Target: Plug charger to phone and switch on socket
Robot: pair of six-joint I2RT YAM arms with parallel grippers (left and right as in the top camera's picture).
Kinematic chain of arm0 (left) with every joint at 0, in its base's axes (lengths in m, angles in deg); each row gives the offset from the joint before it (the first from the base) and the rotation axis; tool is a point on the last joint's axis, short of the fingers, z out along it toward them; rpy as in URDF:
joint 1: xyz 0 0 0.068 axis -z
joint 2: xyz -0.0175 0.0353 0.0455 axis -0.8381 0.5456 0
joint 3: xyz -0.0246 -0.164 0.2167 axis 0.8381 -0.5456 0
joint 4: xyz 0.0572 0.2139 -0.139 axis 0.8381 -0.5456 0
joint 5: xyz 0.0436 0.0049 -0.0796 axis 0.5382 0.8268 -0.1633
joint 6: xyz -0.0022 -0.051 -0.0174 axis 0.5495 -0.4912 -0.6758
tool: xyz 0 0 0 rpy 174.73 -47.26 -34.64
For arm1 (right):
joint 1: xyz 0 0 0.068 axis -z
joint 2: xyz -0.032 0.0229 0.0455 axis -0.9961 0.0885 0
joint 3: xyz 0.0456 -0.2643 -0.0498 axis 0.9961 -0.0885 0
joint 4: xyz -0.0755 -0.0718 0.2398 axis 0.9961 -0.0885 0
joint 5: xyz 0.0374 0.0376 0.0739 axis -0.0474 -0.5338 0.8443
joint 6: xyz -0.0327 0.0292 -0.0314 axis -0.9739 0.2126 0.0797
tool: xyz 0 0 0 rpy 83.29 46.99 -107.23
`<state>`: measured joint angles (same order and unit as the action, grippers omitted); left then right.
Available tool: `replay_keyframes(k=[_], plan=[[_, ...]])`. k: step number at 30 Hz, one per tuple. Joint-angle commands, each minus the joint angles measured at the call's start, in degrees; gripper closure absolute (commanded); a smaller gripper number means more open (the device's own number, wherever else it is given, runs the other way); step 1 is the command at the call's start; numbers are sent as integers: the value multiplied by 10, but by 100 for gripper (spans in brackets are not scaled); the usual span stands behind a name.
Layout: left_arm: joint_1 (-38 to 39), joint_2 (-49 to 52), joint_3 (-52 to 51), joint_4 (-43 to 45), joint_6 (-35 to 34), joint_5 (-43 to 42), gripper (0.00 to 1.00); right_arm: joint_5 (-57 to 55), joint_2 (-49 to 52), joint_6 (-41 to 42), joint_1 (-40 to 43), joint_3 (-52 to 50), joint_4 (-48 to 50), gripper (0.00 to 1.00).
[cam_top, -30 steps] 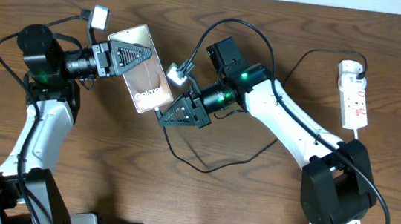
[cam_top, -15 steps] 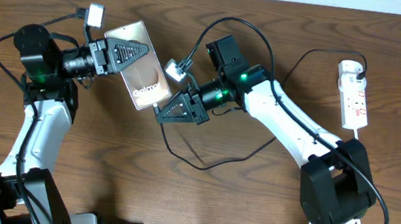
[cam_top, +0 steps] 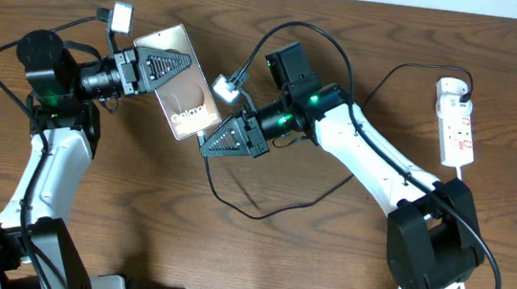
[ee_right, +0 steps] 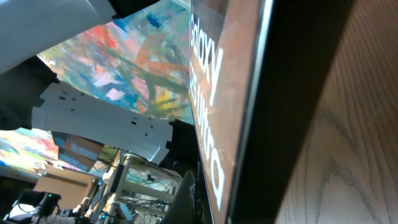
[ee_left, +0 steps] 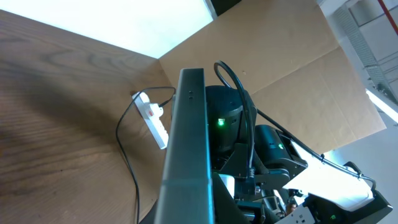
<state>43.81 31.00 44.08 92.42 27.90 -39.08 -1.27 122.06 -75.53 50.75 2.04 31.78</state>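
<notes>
Wood surface (cam_top: 136, 209): left jaws clamp the tilted phone (cam_top: 193, 107), "Galaxy" face up. At its lower edge, right jaws; grip unclear.

Left end effector (cam_top: 188, 62) closed, right end effector (cam_top: 208, 147) closed, tips near

i read phone (cam_top: 185, 93) face pale tan, probably glare, white lettering; socket (cam_top: 458, 127) white, red marks; charger (cam_top: 261, 216) black; table (cam_top: 274, 271) brown woodgrain.
</notes>
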Motion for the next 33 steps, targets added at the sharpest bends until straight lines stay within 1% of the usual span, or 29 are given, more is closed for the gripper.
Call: replay_keyframes(k=[1, 7, 24, 33], plan=[[7, -3, 7, 2, 20, -42, 92, 59, -3, -1, -6, 14, 11, 99], [7, -3, 7, -7, 20, -42, 94, 53, -3, -1, 0, 14, 5, 99], [7, -3, 5, -27, 21, -42, 92, 55, -3, 0, 10, 14, 5, 99], [7, -3, -6, -26, 25, -42, 93, 55, -3, 19, 20, 14, 3, 99]])
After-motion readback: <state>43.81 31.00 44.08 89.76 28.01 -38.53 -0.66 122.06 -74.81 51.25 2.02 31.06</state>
